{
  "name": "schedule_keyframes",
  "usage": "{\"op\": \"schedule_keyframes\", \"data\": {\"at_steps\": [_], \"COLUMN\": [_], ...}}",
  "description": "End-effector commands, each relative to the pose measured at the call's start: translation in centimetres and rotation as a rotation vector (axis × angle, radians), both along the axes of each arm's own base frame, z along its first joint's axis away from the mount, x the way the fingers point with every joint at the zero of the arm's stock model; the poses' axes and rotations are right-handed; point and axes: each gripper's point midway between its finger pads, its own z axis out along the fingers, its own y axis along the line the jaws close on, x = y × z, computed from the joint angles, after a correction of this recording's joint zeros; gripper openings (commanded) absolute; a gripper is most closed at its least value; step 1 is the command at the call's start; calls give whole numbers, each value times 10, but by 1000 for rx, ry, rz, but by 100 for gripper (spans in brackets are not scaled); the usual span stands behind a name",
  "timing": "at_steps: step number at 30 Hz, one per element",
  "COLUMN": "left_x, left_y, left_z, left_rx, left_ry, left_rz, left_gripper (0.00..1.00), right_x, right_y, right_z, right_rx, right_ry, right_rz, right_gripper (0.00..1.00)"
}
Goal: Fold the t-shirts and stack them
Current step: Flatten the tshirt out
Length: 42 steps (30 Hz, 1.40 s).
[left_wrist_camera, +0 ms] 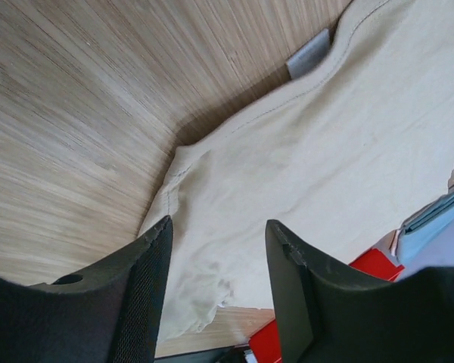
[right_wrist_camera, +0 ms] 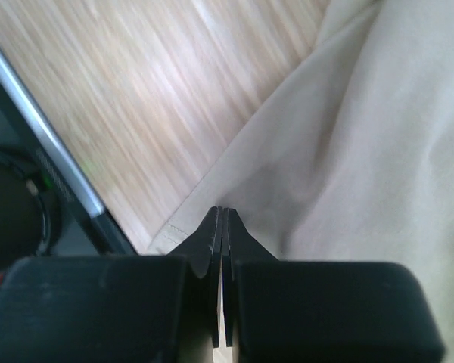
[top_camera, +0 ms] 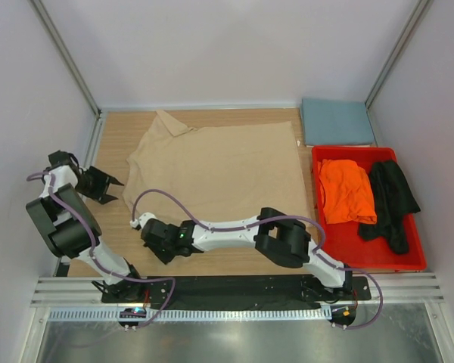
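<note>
Right gripper [top_camera: 140, 221], seen from above, sat clenched at the near-left corner of the spread tan t-shirt [top_camera: 219, 170]. The left gripper [top_camera: 113, 189] stood released just left of that shirt, apart from it.

On the left wrist view, the left gripper [left_wrist_camera: 218, 227] gaped, with tan cloth [left_wrist_camera: 325, 151] lying beyond its fingers.

On the right wrist view, the right gripper [right_wrist_camera: 222, 212] was pressed shut at the shirt's hem [right_wrist_camera: 363, 136]; whether it had caught any cloth could not be told.

Matt creased cloth: tan t-shirt [top_camera: 219, 170]; smooth fine-grained wood: table [top_camera: 113, 136]; glossy plastic: red bin [top_camera: 363, 249].
</note>
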Motion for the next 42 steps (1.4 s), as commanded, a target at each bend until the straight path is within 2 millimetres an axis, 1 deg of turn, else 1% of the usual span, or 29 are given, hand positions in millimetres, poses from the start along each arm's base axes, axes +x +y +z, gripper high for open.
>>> {"op": "schedule_keyframes", "data": {"at_steps": [1,3,4,6,9,11,12,13,14,16,17,18,20,21,23,24,26,27,28,29,30,31,32,34,35,37,38,40,42], "left_x": [3,-1,-3,-8,-12,-15,-19,-20,-22,-26,-28,-30,-32,-34,-34,-34,-34,-35,-33,-33,-33,-30,-28,-27,-21,-16,-14,-14,-18], "left_y": [-3,-4,-3,0,-2,-4,-5,-5,-7,-9,-10,-11,-7,-7,-7,-7,-5,-5,-4,-2,0,4,7,13,17,19,21,23,18], "left_z": [-7,-17,-20,-30,-40,-44,-45,-44,-45,-44,-41,-40,-41,-42,-45,-49,-53,-57,-58,-59,-62,-62,-63,-65,-62,-58,-55,-48,-33], "left_rx": [-6,-2,1,16,10,11,13,17,15,15,23,33,59,60,57,57,73,86,94,99,108,121,132,150,164,168,173,189,196], "left_ry": [-17,17,29,67,95,107,114,107,109,106,100,99,104,111,124,135,151,165,166,169,183,180,180,196,182,173,162,156,127], "left_rz": [-32,-34,-34,-31,-52,-63,-67,-69,-75,-83,-88,-90,-86,-89,-87,-91,-99,-104,-107,-108,-107,-107,-112,-121,-130,-134,-131,-123,-116], "left_gripper": [53,52,52,52,53,52,52,53,53,54,54,54,52,52,48,47,43,42,41,36,32,29,20,13,1,0,0,0,0], "right_x": [-11,-10,-19,-28,-34,-44,-51,-51,-64,-63,-55,-49,-36,-19,0,27,54,82,92,103,123,129,137,151,155,157,162,160,158], "right_y": [-30,-34,-31,-32,-32,-32,-33,-28,-30,-33,-33,-33,-35,-36,-47,-55,-73,-92,-103,-113,-131,-142,-152,-179,-188,-206,-217,-233,-247], "right_z": [-5,7,13,24,30,34,41,52,56,54,56,58,65,77,81,91,94,97,97,96,98,95,92,90,89,84,88,80,75], "right_rx": [-39,-4,26,58,98,118,152,204,223,203,207,211,219,239,213,222,206,215,210,204,206,191,174,138,124,90,92,61,40], "right_ry": [61,66,112,154,186,243,289,305,378,411,402,409,397,373,353,314,330,334,337,334,325,324,312,297,278,274,265,268,262], "right_rz": [-15,-18,34,76,118,159,177,189,227,215,190,163,115,75,11,-68,-183,-270,-318,-355,-413,-437,-449,-500,-502,-518,-539,-546,-556], "right_gripper": [1,1,1,1,1,1,1,1,1,1,4,20,31,34,35,36,37,37,37,37,37,37,37,38,38,38,38,38,38]}}
